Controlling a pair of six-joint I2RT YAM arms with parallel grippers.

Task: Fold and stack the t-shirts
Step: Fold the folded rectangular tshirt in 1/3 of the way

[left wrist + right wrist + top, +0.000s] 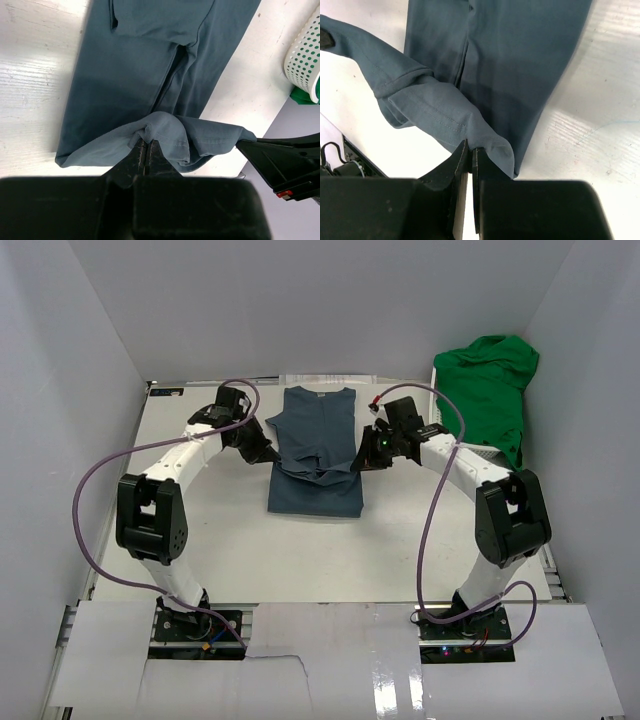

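While my left gripper [268, 453] and right gripper [362, 462] each pinch shut on a side edge of the blue shirt [316, 455], centre frame on the table [300, 550], I'm mid-fold. Next, I reckon, both must carry the cloth over evenly. The green shirt [490, 380] sits upper right.

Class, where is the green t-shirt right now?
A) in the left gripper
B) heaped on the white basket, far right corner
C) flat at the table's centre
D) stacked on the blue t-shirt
B: the green t-shirt lies heaped on the white basket; the left gripper and right gripper pinch only the blue t-shirt.
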